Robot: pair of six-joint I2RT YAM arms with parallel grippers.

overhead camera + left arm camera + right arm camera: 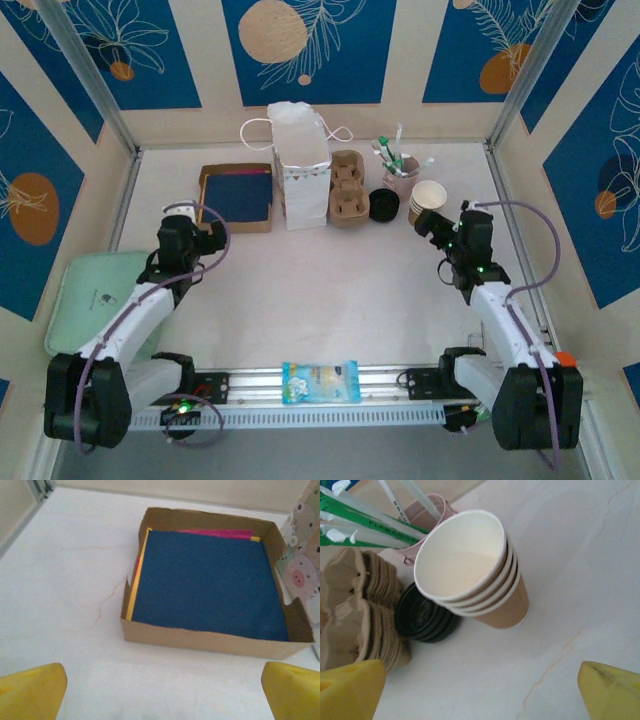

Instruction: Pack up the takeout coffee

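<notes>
Figure: a white, faintly veined tabletop is lying between cream walls bearing blue leaf-patterned panels. A white paper bag is standing at the back. Left of the bag, the left gripper is hanging wide apart and empty before a shallow cardboard box of blue sheets. Right of the bag, the right gripper is gaping, empty, over a nested stack of kraft-brown paper cups. Where the takeout coffee is standing cannot be told.

Kraft-brown box holds navy sheet over pink and yellow sheet edges; bag white with pink pig print; nested cups brown, white inside; lids black; stirrer cup pink, stirrers green-white; left gripper fingertips yellow.
</notes>
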